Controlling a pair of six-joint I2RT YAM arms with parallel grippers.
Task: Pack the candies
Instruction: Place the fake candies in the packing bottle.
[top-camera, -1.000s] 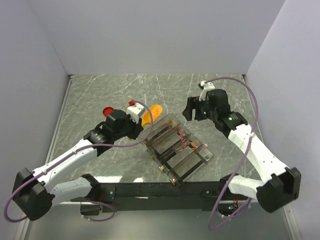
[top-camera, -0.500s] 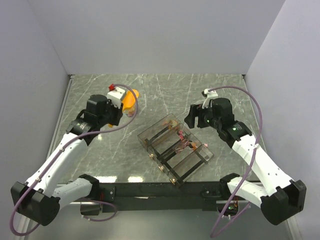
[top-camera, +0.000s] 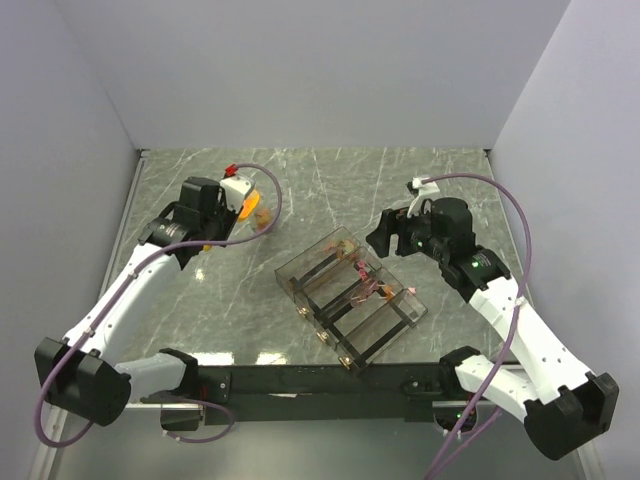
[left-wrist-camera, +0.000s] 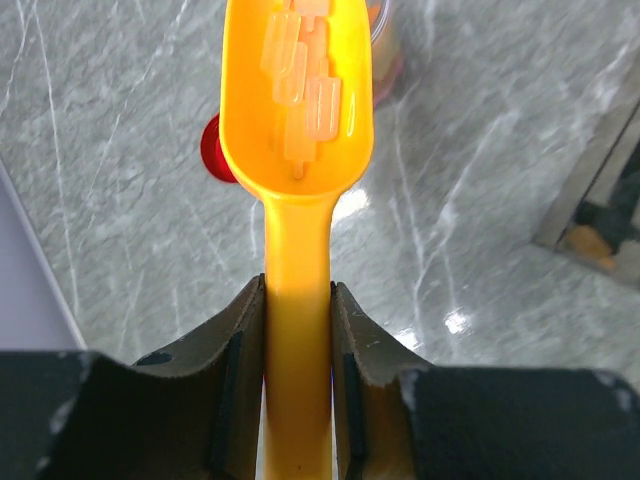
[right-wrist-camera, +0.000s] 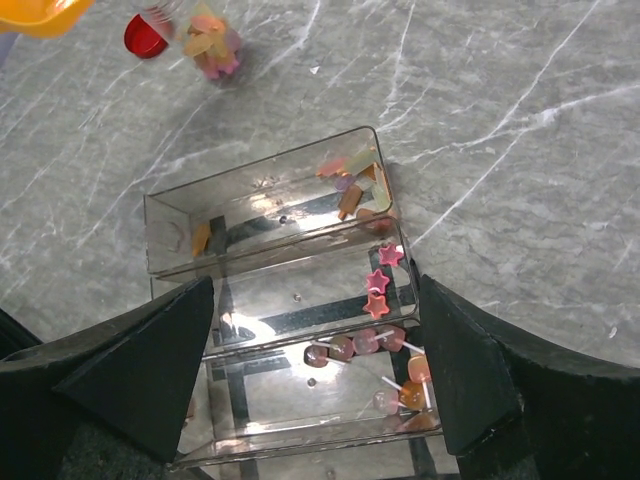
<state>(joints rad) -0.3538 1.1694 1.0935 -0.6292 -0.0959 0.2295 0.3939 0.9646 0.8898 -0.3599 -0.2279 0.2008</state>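
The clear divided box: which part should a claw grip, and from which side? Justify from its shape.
Probably grip the clear divided box by an outer wall's top rim, from straight above: it is open-topped, walls thin and upright, candies low inside.

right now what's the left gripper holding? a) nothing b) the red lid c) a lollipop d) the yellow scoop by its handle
d: in the left wrist view the left gripper is closed on the handle of the yellow scoop, with a few candies lying in its bowl.
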